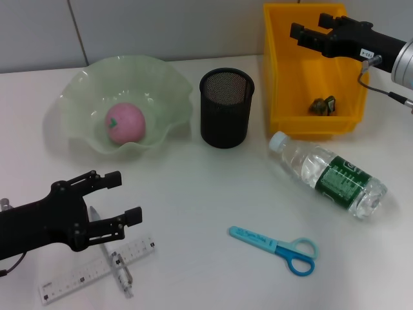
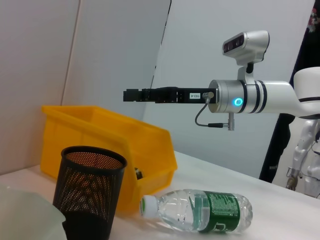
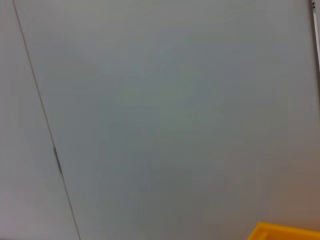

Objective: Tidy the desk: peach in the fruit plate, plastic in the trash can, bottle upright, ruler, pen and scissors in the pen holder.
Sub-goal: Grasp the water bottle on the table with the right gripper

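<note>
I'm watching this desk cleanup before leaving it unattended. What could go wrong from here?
1. The left gripper hangs open over the pen, which lies across the ruler; a pinch might catch both or only one.
2. The bottle lies on its side and may roll when touched.
3. The right gripper is over the yellow bin; coming down, it could clip the bin's wall.

Black end effectors (image 1: 126,197) (image 1: 308,27); white-silver right forearm (image 2: 260,97), glowing cyan ring, grey cable, white label.
</note>
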Robot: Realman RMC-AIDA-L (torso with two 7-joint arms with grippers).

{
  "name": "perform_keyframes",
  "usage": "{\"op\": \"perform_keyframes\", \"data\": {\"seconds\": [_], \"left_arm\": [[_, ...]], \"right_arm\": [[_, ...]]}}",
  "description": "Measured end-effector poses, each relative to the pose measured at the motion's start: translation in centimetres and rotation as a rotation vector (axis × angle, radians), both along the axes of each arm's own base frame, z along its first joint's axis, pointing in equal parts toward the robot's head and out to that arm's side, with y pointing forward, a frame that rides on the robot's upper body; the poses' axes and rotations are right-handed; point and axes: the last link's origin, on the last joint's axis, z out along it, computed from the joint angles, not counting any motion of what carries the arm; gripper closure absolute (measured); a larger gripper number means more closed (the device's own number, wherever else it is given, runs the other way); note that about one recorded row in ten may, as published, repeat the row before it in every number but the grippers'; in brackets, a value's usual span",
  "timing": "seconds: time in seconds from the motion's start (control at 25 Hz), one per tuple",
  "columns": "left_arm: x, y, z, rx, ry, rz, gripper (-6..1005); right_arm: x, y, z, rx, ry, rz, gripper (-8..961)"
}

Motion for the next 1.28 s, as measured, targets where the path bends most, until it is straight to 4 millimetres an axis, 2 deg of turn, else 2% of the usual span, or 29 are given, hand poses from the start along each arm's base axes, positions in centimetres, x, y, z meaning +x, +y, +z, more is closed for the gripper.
{"op": "perform_keyframes", "data": {"seconds": [0.24,0.4,0.64,0.84,0.88,1.04,1.28], "left_arm": [[0.0,0.0,0.1,-0.002,0.000,-0.002,181],[0.1,0.2,0.2,-0.003,-0.002,-0.006,182],[0.5,0.3,0.1,-0.008,-0.008,-0.008,183],[0.7,0.4,-0.3,-0.012,-0.013,-0.007,184],[0.7,0.4,-0.3,-0.013,-0.013,-0.007,185],[0.8,0.5,-0.5,-0.013,-0.012,-0.005,186],[1.0,0.8,-0.5,-0.012,-0.011,-0.013,187]], "right_arm": [[-0.3,-0.2,0.2,0.002,0.016,0.016,179],[-1.0,-0.9,1.1,-0.015,0.067,0.060,179],[-2.7,-2.7,3.8,-0.111,0.147,0.109,179],[-4.3,-4.8,4.9,-0.294,0.085,0.114,180],[-4.9,-5.6,5.3,-0.376,0.043,0.103,180],[-5.6,-6.4,6.0,-0.457,-0.015,0.074,180],[-5.3,-6.6,7.2,-0.500,-0.070,-0.016,180]]}}
